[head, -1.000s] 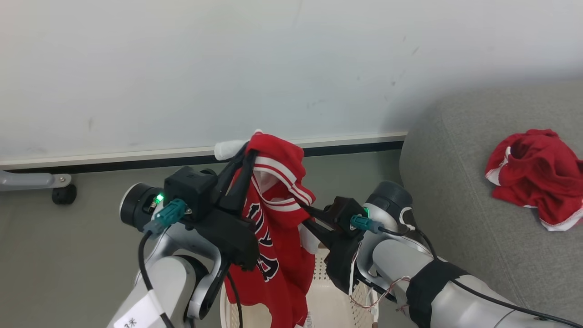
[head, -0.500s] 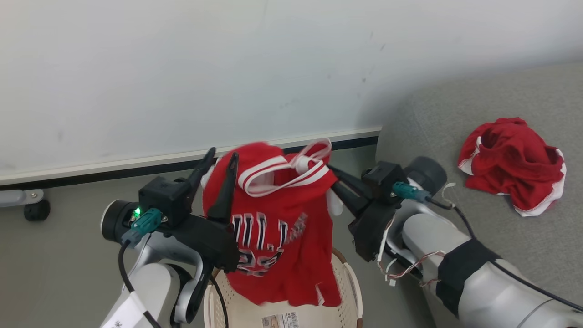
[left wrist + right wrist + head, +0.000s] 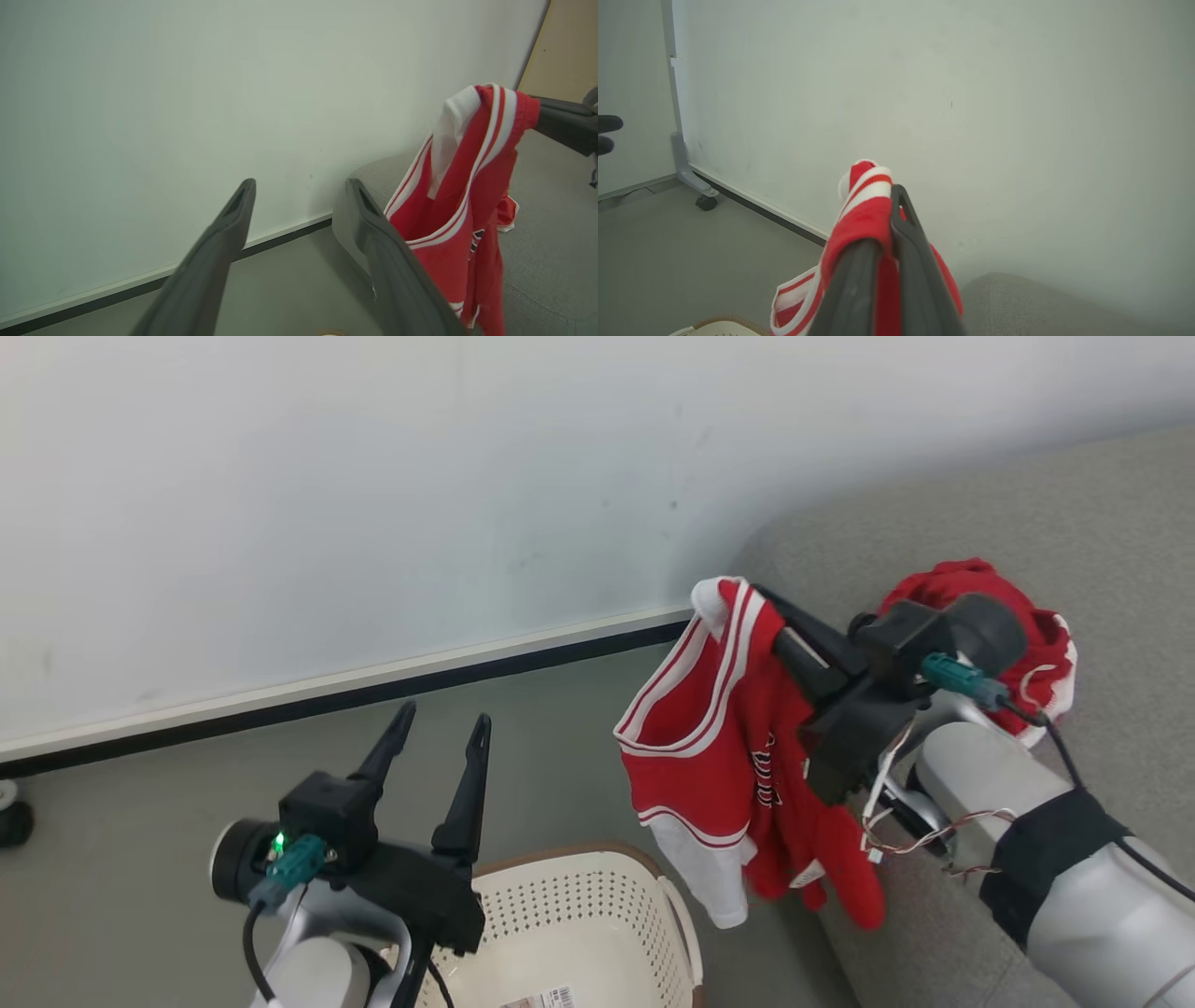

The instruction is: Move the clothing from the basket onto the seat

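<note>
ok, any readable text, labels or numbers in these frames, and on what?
Nothing can be quoted as it reads.
Dark lettering on the red fabric jersey with white-striped trim hanging from the right gripper: folded into the cloth, unreadable.
White printed sticker inside the cream perforated plastic basket with a brown rim: too small and cut off by the frame edge, unreadable.

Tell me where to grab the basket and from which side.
Probably the basket by its far brown rim, from above, one finger inside and one outside: it stands upright and open-topped with a thin wall, and the open left claw is close to its left end.
</note>
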Robot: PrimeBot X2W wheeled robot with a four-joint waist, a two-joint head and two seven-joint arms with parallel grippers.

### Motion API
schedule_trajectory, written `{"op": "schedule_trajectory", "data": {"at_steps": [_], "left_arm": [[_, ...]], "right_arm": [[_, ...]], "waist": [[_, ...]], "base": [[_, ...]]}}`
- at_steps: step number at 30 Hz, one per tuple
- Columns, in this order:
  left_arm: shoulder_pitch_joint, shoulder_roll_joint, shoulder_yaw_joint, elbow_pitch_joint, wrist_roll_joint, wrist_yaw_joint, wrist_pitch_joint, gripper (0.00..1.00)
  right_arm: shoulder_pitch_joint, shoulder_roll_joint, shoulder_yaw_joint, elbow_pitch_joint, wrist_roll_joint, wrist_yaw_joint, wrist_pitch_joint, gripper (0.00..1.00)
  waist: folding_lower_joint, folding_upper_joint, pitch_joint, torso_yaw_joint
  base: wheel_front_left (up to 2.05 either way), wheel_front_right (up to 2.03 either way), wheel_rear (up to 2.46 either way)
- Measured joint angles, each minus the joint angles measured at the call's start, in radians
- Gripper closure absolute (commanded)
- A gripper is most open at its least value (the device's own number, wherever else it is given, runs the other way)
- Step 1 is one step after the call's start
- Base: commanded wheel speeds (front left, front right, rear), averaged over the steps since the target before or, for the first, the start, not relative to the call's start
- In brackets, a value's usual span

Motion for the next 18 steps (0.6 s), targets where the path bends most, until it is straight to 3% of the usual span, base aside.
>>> {"op": "schedule_trajectory", "data": {"at_steps": [8,18], "left_arm": [[0.069,-0.006,-0.027,0.008,0.000,-0.002,-0.034,0.00],[0.109,-0.013,-0.061,0.018,0.000,-0.012,-0.059,0.00]], "right_arm": [[0.006,-0.088,-0.047,-0.108,-0.044,-0.043,-0.003,1.00],[0.011,-0.144,-0.080,-0.214,-0.075,-0.069,-0.006,1.00]], "waist": [[0.0000,0.0000,-0.008,-0.078],[0.0000,0.0000,-0.013,-0.188]], "base": [[0.00,0.00,0.00],[0.00,0.00,0.00]]}}
